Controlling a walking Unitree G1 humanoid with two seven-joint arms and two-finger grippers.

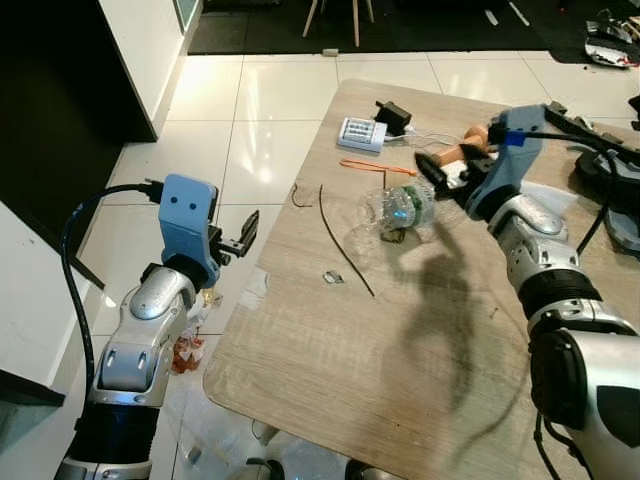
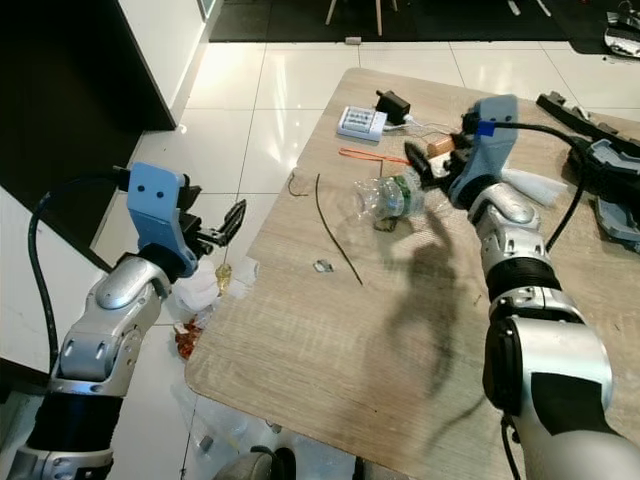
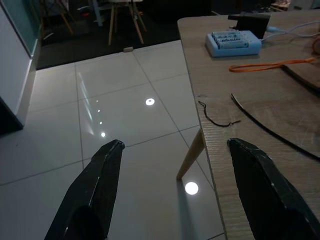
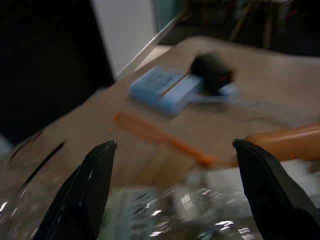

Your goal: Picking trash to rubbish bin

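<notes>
Wooden table (image 1: pixel 400 380) ahead, tiled floor (image 1: pixel 270 110) to its left. Crushed clear plastic bottle (image 1: pixel 400 208) with a green label lying on its side on the table, toward the far middle. Right gripper (image 1: pixel 437 178) reaching over the table, hovering just above and beside the bottle's right end, jaws spread wide, gripping nothing; in the right wrist view, crumpled clear plastic (image 4: pixel 200 210) directly below the two parted fingers (image 4: pixel 87 185). Left gripper (image 1: pixel 243 235) held off the table's left edge, above the floor, jaws apart and empty; in the left wrist view, fingers (image 3: pixel 95 190) framing the table corner and a table leg (image 3: pixel 191 156).

On the table beyond the bottle: a pale blue battery case (image 1: pixel 361 133), a black plug (image 1: pixel 392 113) touching it on the far side, an orange strip (image 1: pixel 375 167) between case and bottle. To the bottle's left, a long thin dark strip (image 1: pixel 340 240), a small curl of dark wire (image 1: pixel 300 195), and a little scrap (image 1: pixel 332 277) near the strip's near end. Black gear (image 1: pixel 600 160) at the table's right edge.

On the floor beside the table's near left corner, a heap of clear and reddish wrappers (image 1: pixel 190 345). Whether a rubbish bin sits among them: cannot tell.
</notes>
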